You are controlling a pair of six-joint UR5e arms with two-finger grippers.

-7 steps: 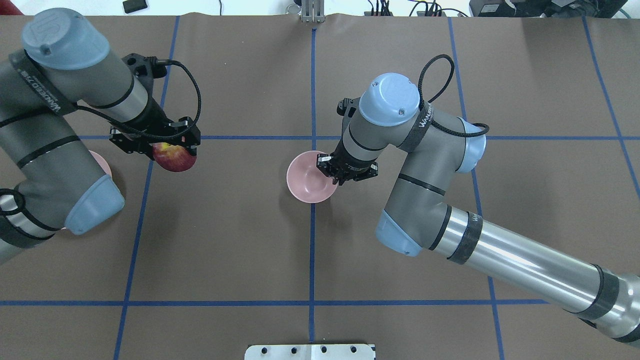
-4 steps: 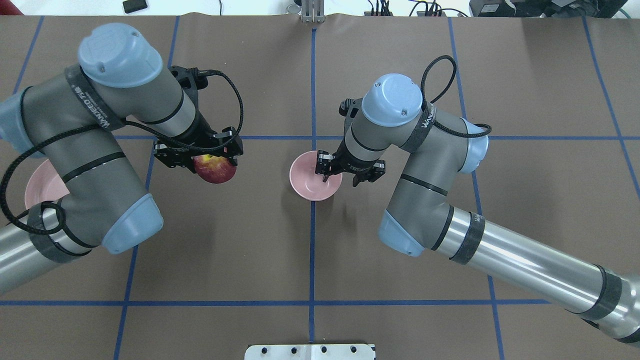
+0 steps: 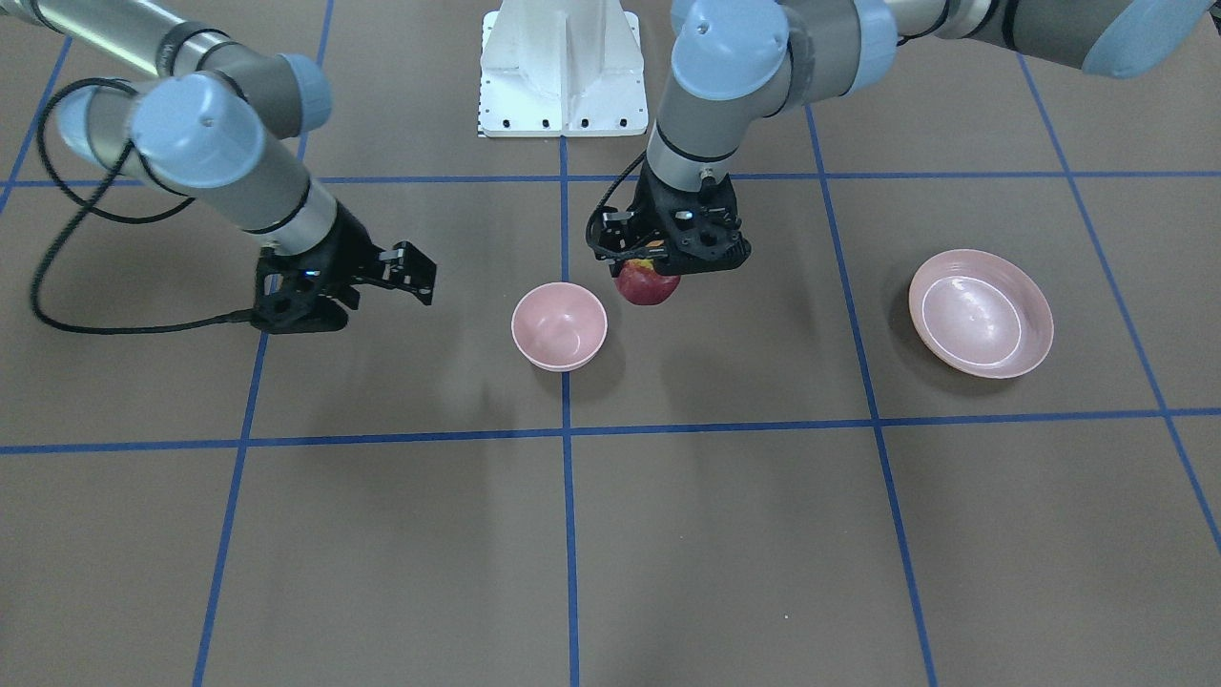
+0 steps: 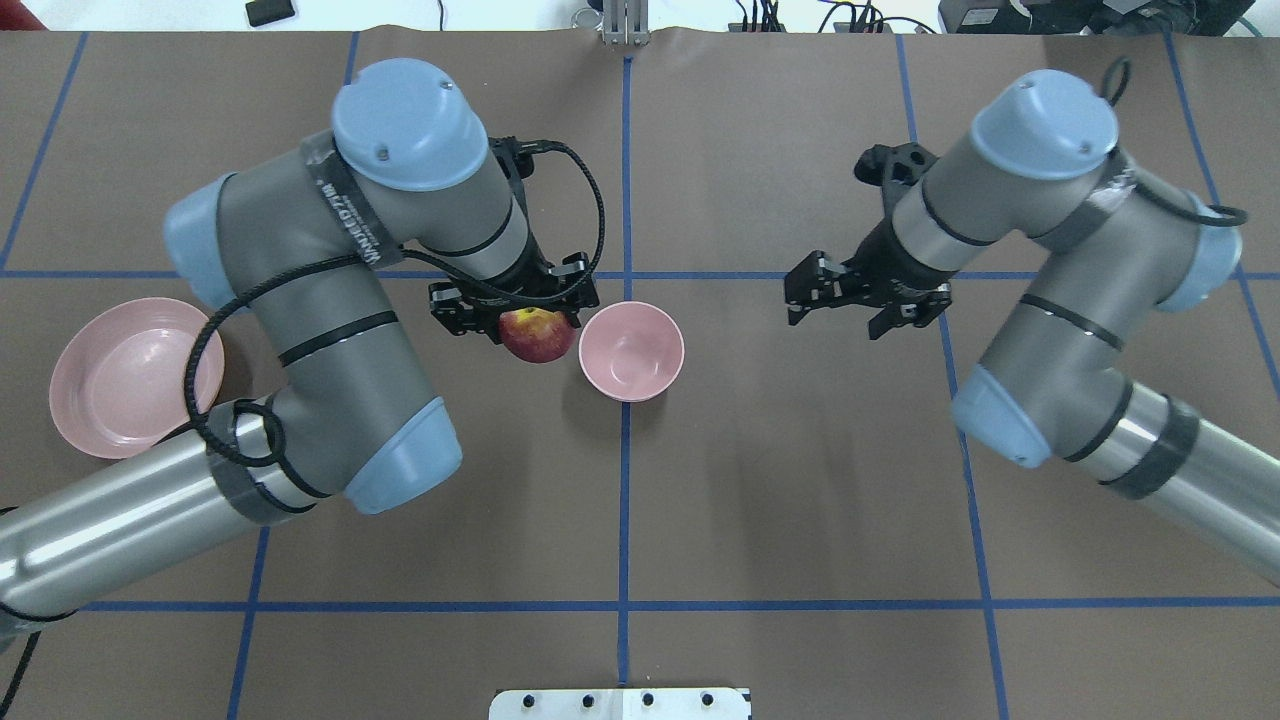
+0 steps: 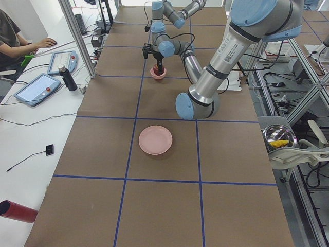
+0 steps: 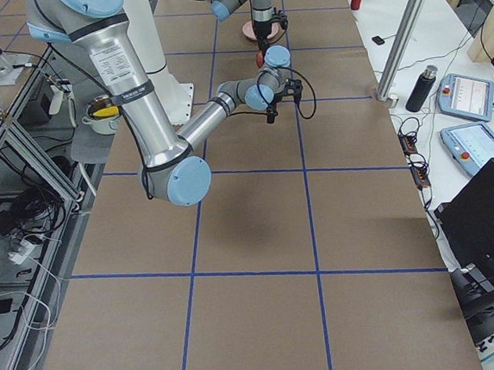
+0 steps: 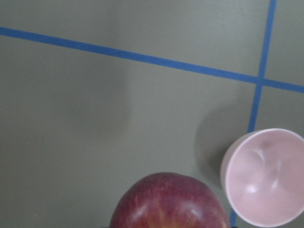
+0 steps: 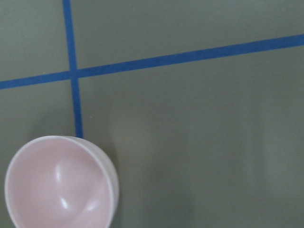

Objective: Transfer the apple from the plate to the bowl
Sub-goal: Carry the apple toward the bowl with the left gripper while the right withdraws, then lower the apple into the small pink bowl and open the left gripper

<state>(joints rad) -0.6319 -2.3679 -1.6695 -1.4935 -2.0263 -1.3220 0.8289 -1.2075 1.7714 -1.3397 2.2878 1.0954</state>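
My left gripper point(image 4: 515, 312) is shut on the dark red apple point(image 4: 537, 335) and holds it above the table, just left of the small deep pink bowl point(image 4: 631, 351). The front view shows the gripper point(image 3: 665, 264), the apple point(image 3: 649, 284) and the empty bowl point(image 3: 559, 325). In the left wrist view the apple point(image 7: 170, 202) is at the bottom edge and the bowl point(image 7: 266, 178) at the lower right. The wide pink plate point(image 4: 125, 378) lies empty at the far left point(image 3: 981, 312). My right gripper point(image 4: 852, 305) is open and empty, well right of the bowl, which also shows in the right wrist view point(image 8: 59, 183).
Brown table with blue tape grid lines point(image 4: 625, 200). A white mounting base point(image 3: 561, 67) stands at the robot's side. My left arm's elbow point(image 4: 400, 470) hangs over the table between plate and bowl. An operator and tablets are beside the table's far end point(image 5: 38, 87).
My left arm carried the apple rightward from near the plate to beside the bowl. My right gripper left the bowl's rim, opened and drew away to the right.
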